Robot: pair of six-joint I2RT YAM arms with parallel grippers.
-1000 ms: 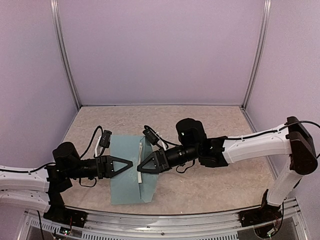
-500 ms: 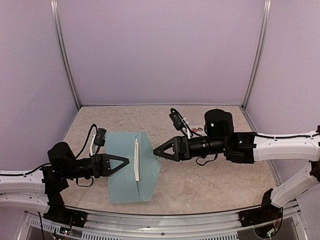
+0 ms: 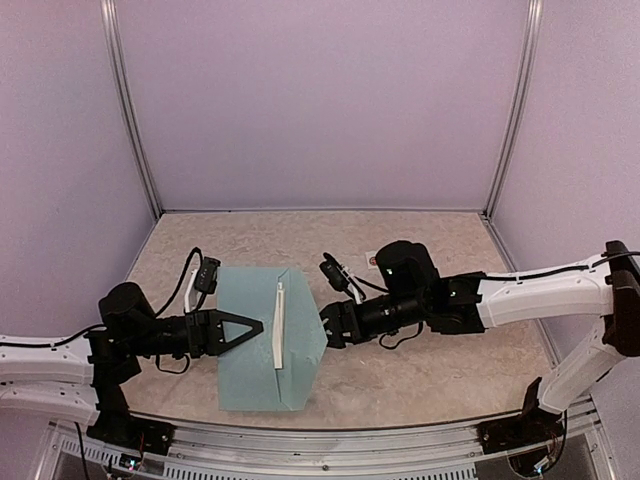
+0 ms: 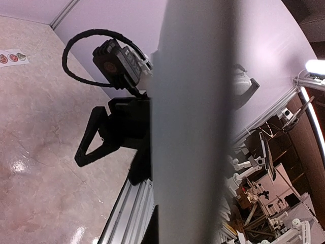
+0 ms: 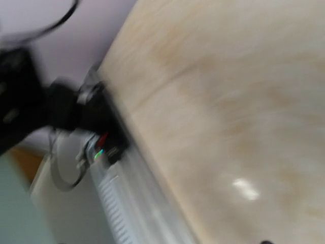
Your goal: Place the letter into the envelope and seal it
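Teal envelope [image 3: 250, 372] clamped in the left gripper [image 3: 261, 325] (jaws pressed together), right gripper [image 3: 326, 326] spread apart beside its edge

I've got envelope [image 3: 250, 375] mid-desk [image 3: 430, 372], btwn the 2 tools: left tool [image 3: 260, 326] over its left part, right tool [image 3: 326, 326] at its right edge. Sticker strip [image 3: 373, 259] behind right tool.

The envelope [image 3: 245, 365], flanked by the left gripper [image 3: 260, 327] and right gripper [image 3: 327, 326], blocks the table's [image 3: 250, 235] near middle; its far edge and far-left corner lie open.
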